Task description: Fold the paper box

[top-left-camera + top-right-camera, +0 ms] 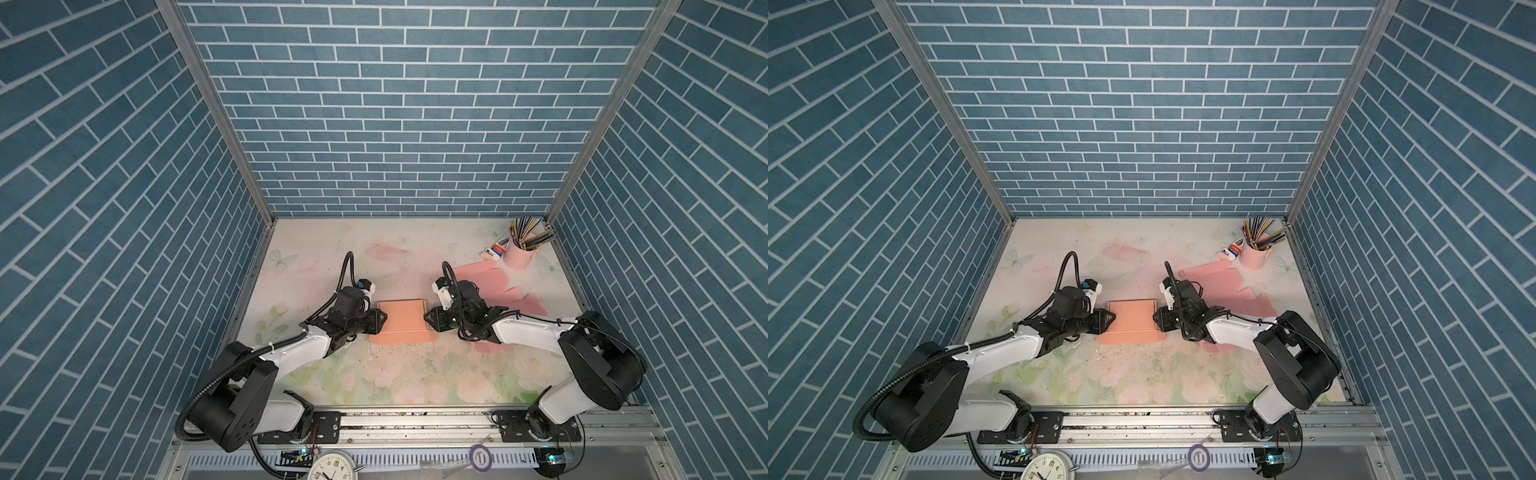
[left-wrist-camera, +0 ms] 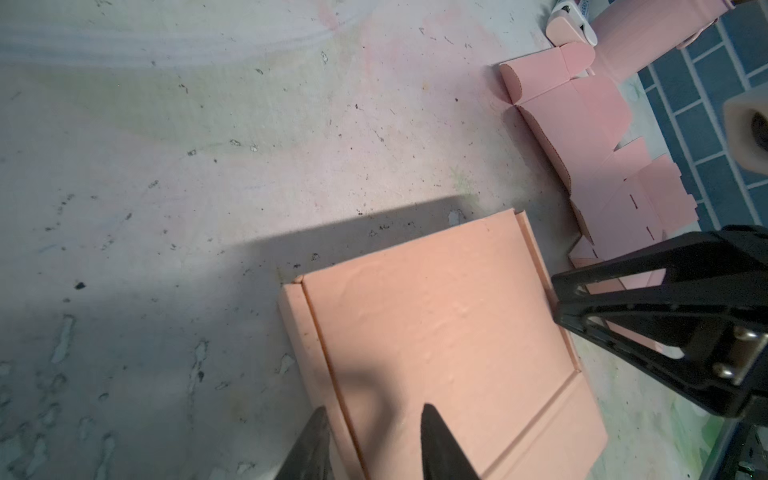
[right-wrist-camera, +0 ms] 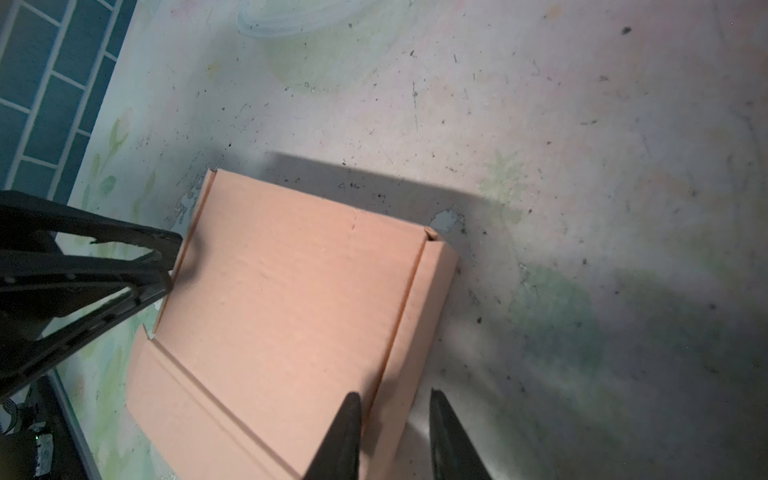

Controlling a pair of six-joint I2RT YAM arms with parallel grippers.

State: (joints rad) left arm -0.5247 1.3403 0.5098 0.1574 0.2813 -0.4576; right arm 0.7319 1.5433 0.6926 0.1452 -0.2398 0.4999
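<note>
The paper box is a salmon-orange cardboard tray in the middle of the table, with its side walls raised and a flap lying flat at the near side. My left gripper is at its left wall. In the left wrist view the gripper is open: one fingertip is outside the wall and the other is over the box floor. My right gripper is at the right wall. It is open too, straddling that wall of the box.
Flat pink box blanks lie behind the right arm. A pink cup of pencils and a small white item stand at the back right corner. A clock and a tape roll sit by the front rail.
</note>
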